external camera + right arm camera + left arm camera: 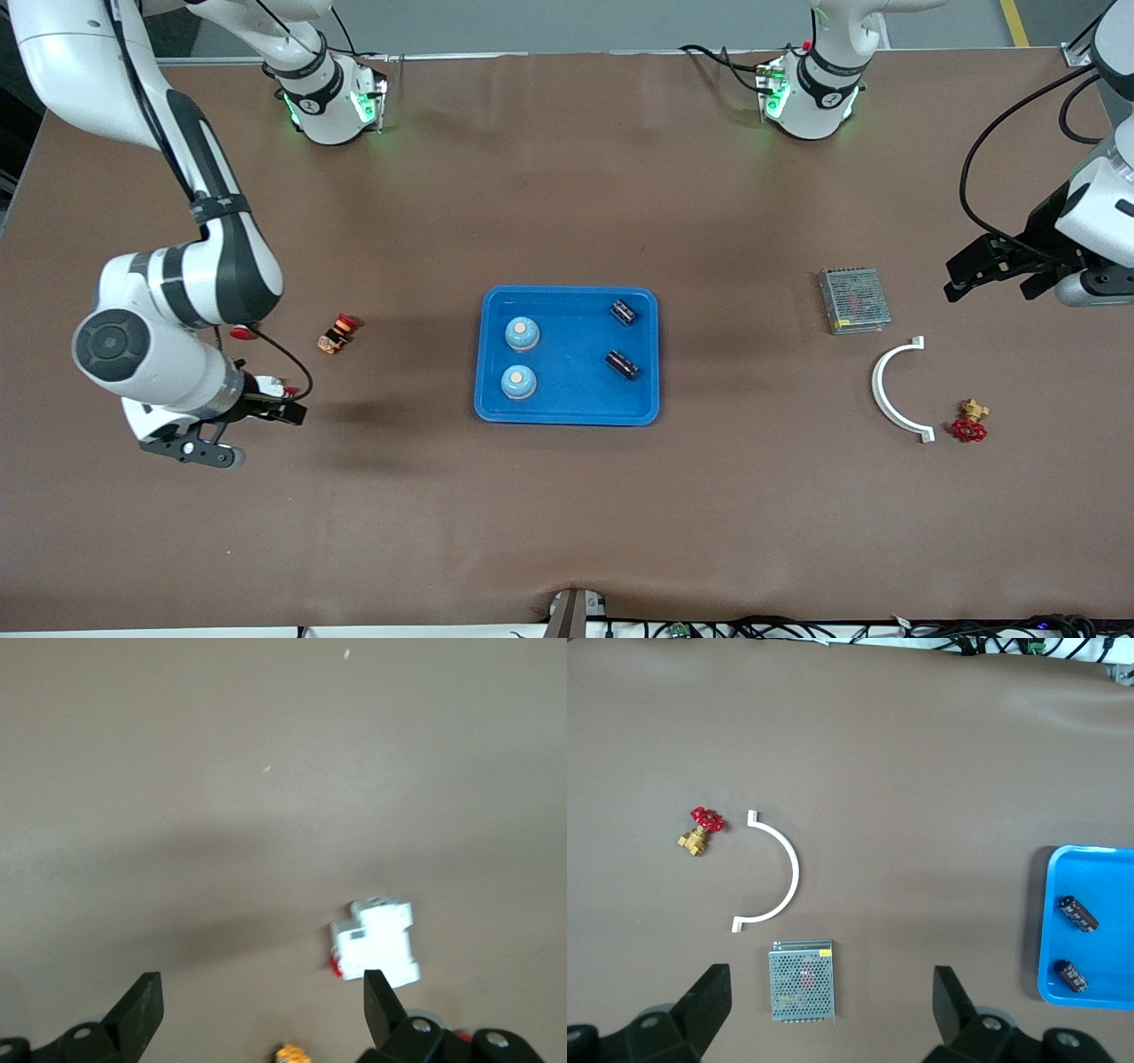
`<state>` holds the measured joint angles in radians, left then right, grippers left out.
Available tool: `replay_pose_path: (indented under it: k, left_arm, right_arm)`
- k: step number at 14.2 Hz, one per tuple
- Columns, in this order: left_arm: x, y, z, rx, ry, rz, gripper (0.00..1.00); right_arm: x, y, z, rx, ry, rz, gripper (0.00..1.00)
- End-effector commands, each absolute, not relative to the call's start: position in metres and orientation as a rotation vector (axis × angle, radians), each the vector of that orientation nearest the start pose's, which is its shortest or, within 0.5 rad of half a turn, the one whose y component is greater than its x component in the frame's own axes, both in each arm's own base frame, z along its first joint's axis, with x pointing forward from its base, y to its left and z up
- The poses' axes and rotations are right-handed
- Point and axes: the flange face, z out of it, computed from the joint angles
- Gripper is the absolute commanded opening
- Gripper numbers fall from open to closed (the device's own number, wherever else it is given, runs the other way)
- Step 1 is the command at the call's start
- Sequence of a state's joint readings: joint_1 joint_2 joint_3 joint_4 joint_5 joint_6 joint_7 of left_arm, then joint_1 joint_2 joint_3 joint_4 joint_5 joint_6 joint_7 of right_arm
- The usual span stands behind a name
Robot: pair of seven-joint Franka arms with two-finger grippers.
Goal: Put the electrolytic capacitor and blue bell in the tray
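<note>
We find the blue tray (569,416) at the middle of the table, with bare brown tabletop (567,532) on every side of its raised rim. Inside it sit two blue bells (522,333) (518,382) along the edge toward the right arm's end, and two dark electrolytic capacitors (624,312) (623,364) along the edge toward the left arm's end; all four lie apart from one another.

Our left gripper (992,270) hangs high over the table at the left arm's end, jaws apart and holding nothing. Under its wrist camera we see a perforated metal power supply (802,982), a white curved bracket (784,870) and a brass valve with a red handwheel (702,828), each separate, well apart from the tray.

Our right gripper (226,434) hovers over the right arm's end, jaws likewise apart and empty. A white breaker-like module (375,939) lies on the table below it, and a small orange and red push-button part (337,334) rests between that gripper and the tray, with open table between it and the rim.
</note>
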<state>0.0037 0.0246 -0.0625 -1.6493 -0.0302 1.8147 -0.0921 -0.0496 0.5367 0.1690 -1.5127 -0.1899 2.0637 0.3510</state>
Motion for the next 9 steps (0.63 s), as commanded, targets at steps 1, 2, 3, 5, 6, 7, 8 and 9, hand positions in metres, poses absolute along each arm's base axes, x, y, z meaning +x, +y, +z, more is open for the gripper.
replay_pose_path:
  k: [1, 2, 3, 5, 6, 7, 8, 9]
  left_arm:
    - [0.579, -0.033, 0.607, -3.154, -0.024, -0.173, 1.0]
    - [0.579, -0.032, 0.606, -3.142, 0.01, -0.169, 1.0]
    - [0.579, -0.032, 0.605, -3.143, 0.026, -0.162, 1.0]
    - [0.58, -0.031, 0.604, -3.146, 0.021, -0.159, 1.0]
    - [0.581, -0.031, 0.603, -3.145, 0.024, -0.157, 1.0]
    - [0.581, -0.031, 0.602, -3.147, 0.021, -0.154, 1.0]
    - [0.581, -0.031, 0.602, -3.147, 0.021, -0.154, 1.0]
    - [0.581, -0.032, 0.602, -3.15, 0.011, -0.154, 1.0]
  right_arm:
    - [0.69, 0.032, 0.403, -3.22, 0.091, -0.101, 1.0]
    - [0.687, 0.017, 0.414, -3.241, 0.051, -0.095, 1.0]
    - [0.684, 0.002, 0.426, -3.257, 0.034, -0.096, 1.0]
    - [0.675, -0.01, 0.455, -3.273, 0.003, -0.1, 1.0]
    - [0.668, -0.017, 0.47, -3.282, -0.002, -0.084, 1.0]
    - [0.661, -0.02, 0.486, -3.288, -0.006, -0.084, 1.0]
    - [0.653, -0.022, 0.504, -3.293, -0.009, -0.088, 1.0]
    - [0.647, -0.022, 0.518, -3.295, -0.023, -0.091, 1.0]
